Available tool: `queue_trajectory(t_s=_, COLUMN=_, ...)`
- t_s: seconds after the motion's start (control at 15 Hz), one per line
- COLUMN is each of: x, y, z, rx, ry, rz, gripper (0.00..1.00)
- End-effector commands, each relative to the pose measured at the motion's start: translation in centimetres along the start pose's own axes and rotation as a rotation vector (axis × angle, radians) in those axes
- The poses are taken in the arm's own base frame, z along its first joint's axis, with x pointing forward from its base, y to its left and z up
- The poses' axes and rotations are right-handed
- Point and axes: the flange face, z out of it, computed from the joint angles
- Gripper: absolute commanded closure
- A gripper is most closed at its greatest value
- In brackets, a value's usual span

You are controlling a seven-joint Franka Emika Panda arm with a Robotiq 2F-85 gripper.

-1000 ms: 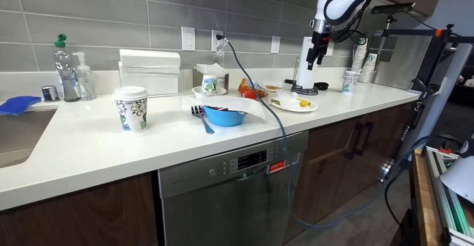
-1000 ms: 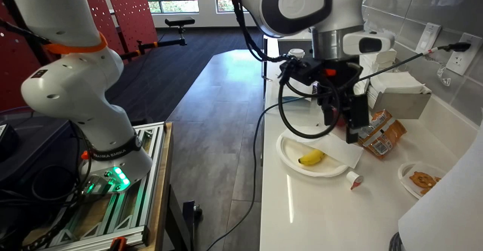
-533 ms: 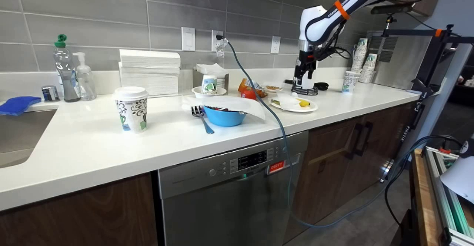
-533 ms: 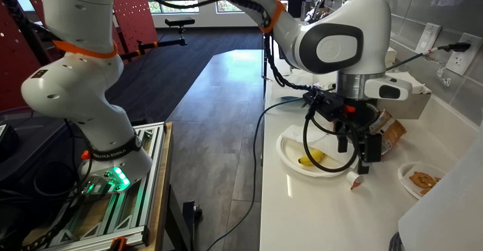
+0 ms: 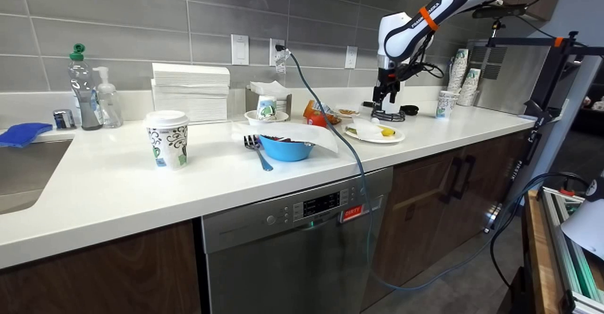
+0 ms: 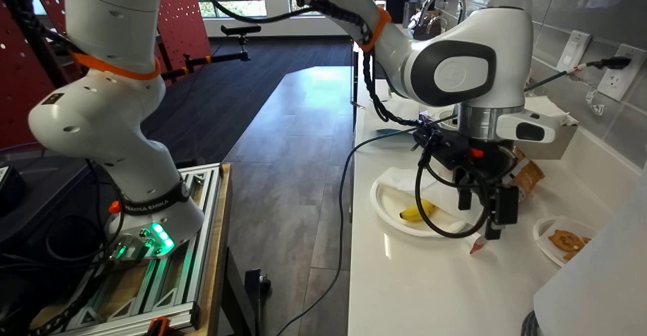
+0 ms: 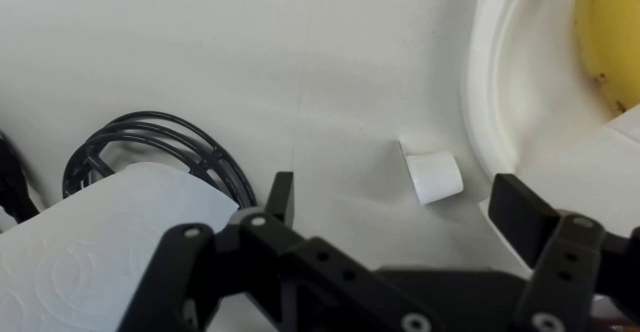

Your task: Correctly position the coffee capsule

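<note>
The coffee capsule (image 7: 434,176) is a small white cup lying on its side on the white counter, its flat lid facing left in the wrist view. Its reddish lid (image 6: 476,245) shows in an exterior view, with its body mostly hidden behind a loop of the arm's cable. In an exterior view it is a tiny white spot (image 5: 375,120) behind the plate. My gripper (image 7: 395,197) is open and empty. It is above the counter, and the capsule appears between and slightly beyond the fingertips in the wrist view. The gripper points down in both exterior views (image 6: 478,220) (image 5: 384,100).
A white plate (image 7: 482,72) with a banana (image 6: 417,210) and napkin is close beside the capsule. A paper towel roll (image 7: 100,242) on a black wire stand (image 7: 150,127) is on the other side. A cookie plate (image 6: 543,240) and an orange snack bag (image 6: 528,177) are nearby.
My gripper has come down toward the counter and the capsule, quickly at first, then only slightly. It stays open. The capsule has not visibly moved.
</note>
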Motion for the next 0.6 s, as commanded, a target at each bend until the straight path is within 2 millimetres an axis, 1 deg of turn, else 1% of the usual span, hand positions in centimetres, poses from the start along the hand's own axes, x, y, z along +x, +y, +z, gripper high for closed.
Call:
queue_trajectory(t_s=0.0, x=1.5, y=-0.1, z=2.1, rx=-0.003, ry=-0.003, rz=-0.019, gripper=0.00)
queue_trajectory(t_s=0.13, x=2.1, y=-0.2, z=2.6, rx=-0.002, ry=0.007, rz=-0.012, gripper=0.00)
queue_trajectory(t_s=0.27, x=2.7, y=-0.3, z=3.0, rx=0.001, ry=0.009, rz=-0.010, gripper=0.26)
queue_trajectory(t_s=0.47, x=3.2, y=-0.2, z=3.4, rx=0.009, ry=-0.008, rz=-0.006, gripper=0.51)
queue_trajectory(t_s=0.53, x=3.3, y=-0.1, z=3.5, rx=0.009, ry=-0.017, rz=0.000, gripper=0.58)
